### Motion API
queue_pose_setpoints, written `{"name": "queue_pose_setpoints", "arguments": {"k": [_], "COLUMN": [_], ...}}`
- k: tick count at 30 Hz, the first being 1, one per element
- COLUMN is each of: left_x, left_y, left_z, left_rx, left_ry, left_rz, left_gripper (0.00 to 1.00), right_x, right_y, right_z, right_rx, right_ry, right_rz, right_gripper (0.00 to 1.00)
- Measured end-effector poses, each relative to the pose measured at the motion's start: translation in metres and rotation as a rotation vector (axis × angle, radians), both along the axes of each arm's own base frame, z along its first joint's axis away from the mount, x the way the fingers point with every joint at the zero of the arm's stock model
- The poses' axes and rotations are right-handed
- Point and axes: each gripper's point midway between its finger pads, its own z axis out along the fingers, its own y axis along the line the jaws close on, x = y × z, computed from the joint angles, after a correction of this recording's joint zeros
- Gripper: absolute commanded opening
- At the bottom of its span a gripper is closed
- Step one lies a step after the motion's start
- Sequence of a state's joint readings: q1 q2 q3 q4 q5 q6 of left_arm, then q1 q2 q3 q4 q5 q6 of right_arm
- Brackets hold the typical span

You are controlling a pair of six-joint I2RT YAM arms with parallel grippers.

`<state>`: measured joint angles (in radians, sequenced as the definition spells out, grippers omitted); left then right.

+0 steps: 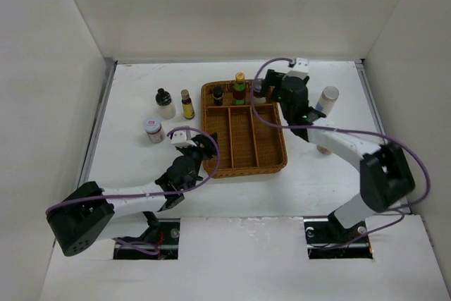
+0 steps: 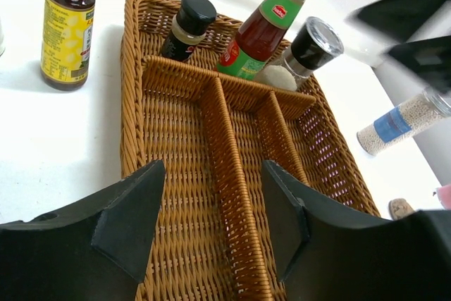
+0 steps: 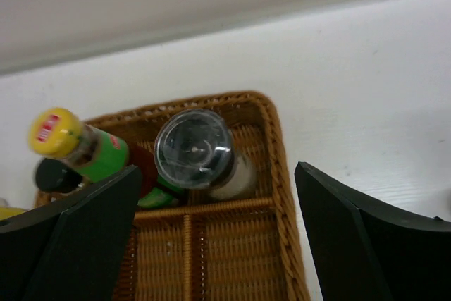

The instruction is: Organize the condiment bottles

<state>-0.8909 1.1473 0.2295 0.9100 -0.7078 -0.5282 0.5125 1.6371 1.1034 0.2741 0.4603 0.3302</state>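
Note:
Three condiment bottles stand in the back compartment of the wicker tray (image 1: pixel 271 163): a dark bottle with a black cap (image 1: pixel 218 94) (image 2: pixel 187 26), a green-and-red sauce bottle with a yellow cap (image 1: pixel 239 88) (image 2: pixel 264 25) (image 3: pixel 84 147), and a white shaker with a clear grey cap (image 1: pixel 258 91) (image 2: pixel 303 53) (image 3: pixel 196 149). My right gripper (image 1: pixel 276 95) (image 3: pixel 215 192) is open and empty just above the shaker. My left gripper (image 1: pixel 204 144) (image 2: pixel 211 199) is open and empty over the tray's long front compartments.
Left of the tray stand a white bottle with a black cap (image 1: pixel 164 103), an amber bottle (image 1: pixel 187 104) (image 2: pixel 67 29) and a pinkish-brown jar with a white cap (image 1: pixel 153 130). Right of it stands a white-capped, blue-labelled bottle (image 1: pixel 326 99) (image 2: pixel 398 123). White walls enclose the table.

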Motion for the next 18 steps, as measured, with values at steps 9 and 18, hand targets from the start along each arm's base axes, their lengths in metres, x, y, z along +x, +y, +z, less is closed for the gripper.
{"name": "queue_pose_setpoints", "arguments": {"k": [9,18], "left_x": [-0.001,-0.002], "left_y": [-0.004,-0.005], "left_z": [0.0,0.001], "left_rx": [-0.013,-0.023], "left_ry": [0.002,0.004], "left_rz": [-0.017,-0.027], "left_gripper": [0.56,0.57], "right_x": [-0.046,-0.031], "right_y": [-0.166,-0.208], "right_z": [0.063,-0.032], "right_rx": [0.041,-0.108], "right_ry": [-0.147,0.151], "right_rz": [-0.405,-0.497], "right_gripper": [1.0,1.0]}}
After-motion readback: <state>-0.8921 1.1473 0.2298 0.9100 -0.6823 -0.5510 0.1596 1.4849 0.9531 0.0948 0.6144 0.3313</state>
